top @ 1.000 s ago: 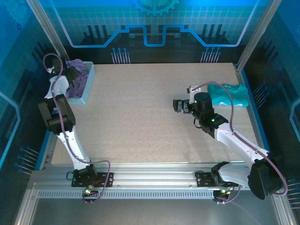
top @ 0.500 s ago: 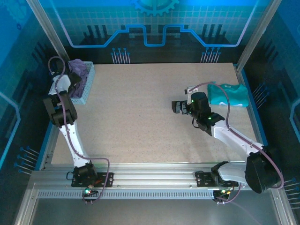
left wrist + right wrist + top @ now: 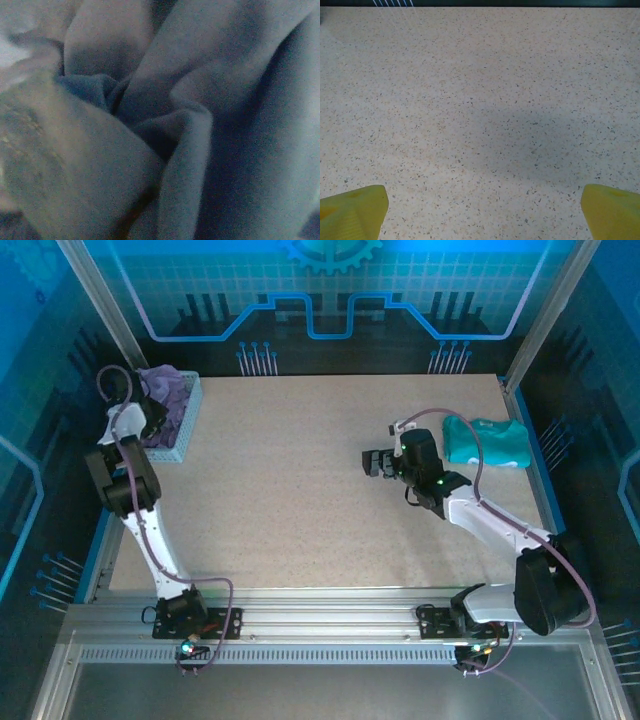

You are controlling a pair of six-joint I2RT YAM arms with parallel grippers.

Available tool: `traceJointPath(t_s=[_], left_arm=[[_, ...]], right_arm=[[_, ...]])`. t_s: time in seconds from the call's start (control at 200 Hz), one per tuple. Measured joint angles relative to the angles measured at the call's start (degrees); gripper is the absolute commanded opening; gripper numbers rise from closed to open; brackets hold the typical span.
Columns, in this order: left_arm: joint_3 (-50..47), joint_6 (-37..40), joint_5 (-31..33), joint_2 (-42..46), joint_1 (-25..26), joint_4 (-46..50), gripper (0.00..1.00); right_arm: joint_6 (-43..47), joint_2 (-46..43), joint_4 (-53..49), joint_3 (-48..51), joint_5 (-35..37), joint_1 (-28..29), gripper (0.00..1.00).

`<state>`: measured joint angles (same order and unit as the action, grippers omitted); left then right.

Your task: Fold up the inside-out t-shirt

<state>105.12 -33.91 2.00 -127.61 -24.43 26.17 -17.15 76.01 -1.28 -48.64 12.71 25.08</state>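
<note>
The inside-out t-shirt is a crumpled lavender heap in the light blue mesh basket at the table's far left corner. My left gripper is pushed down into that heap, and it is shut on the cloth. In the left wrist view, folds of the t-shirt press right up against the camera and hide the fingers. My right gripper hovers over bare table right of centre, pointing left. It is open, its yellow fingertips set wide apart with nothing between them.
A folded teal garment lies at the right edge of the speckled table, just behind the right arm. Metal frame posts and blue walls enclose the table.
The left gripper has gone from open to shut inside the purple cloth in the basket. The right gripper has drifted slightly left and farther back, still open.
</note>
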Motion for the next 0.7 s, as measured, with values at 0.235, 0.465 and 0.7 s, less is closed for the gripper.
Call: traceJointPath(t_s=[0.235, 0.465, 0.7], left_arm=[[-10.51, -7.06, -3.78, 23.28, 0.26, -8.59, 0.0], [-8.81, -6.69, -4.2, 41.81, 7.67, -11.98, 0.0], [-4.68, -1.38, -3.23, 51.41, 26.18, -11.98, 0.0]], right_arm=[[0.2, -1.51, -2.19, -1.95, -0.11, 0.0, 1.0], [1.36, -8.63, -7.21, -2.16, 0.52, -0.39, 1.0], [5.01, -12.26, -17.09, -8.76, -0.35, -4.04, 1.0]])
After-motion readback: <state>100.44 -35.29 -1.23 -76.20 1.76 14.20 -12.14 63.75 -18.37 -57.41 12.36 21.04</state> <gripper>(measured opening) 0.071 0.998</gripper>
